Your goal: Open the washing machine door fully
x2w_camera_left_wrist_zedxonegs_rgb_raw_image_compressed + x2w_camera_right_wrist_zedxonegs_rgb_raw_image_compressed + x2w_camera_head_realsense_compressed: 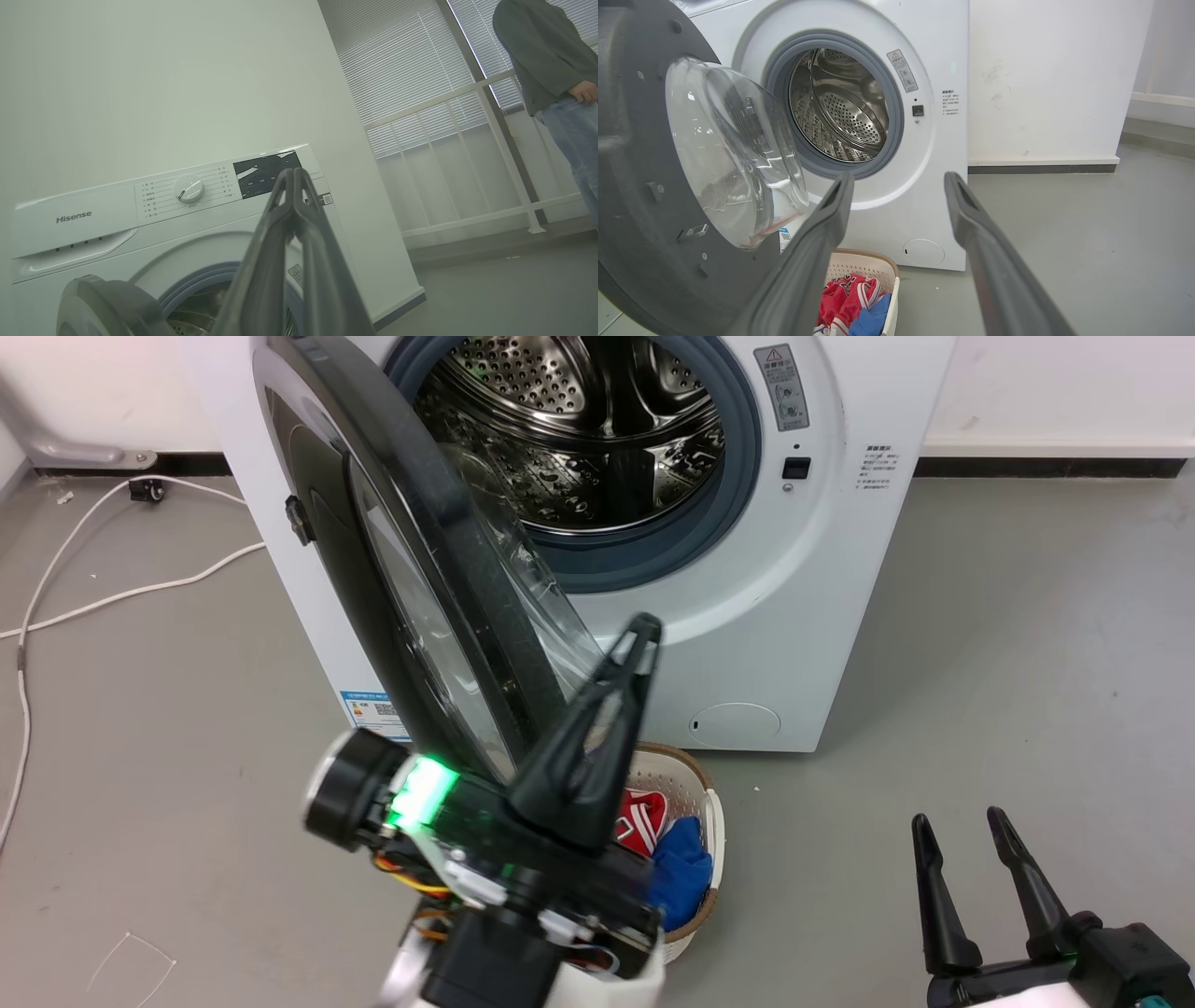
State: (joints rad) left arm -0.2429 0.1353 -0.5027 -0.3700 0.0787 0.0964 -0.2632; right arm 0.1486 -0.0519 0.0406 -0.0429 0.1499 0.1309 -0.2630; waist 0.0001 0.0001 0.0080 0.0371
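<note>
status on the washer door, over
Left gripper jaws shut, beside washing machine door; right gripper open, idle low. Door partway open, not full. Laundry basket on floor beneath it.

The door (448, 551) stands swung out from the white washer (822, 597), hinged at the left. Its edge is turned toward the camera and its glass bowl faces the steel drum (579, 429) and grey ring (719, 523). The left gripper (642, 639) rises at the centre, its 2 fingers pressed together and pointing up and right. Its tip is just beside the bowl's lower edge; contact cannot be told. A green light (422, 793) glows on its wrist. Behind that arm a pale basket (714, 821) sits near the washer's front, holding a red cloth (639, 817) and a blue cloth (681, 873). The right gripper (960, 821) is at the lower right, fingers apart. A white cable (112, 597) trails over the floor at the left.
</note>
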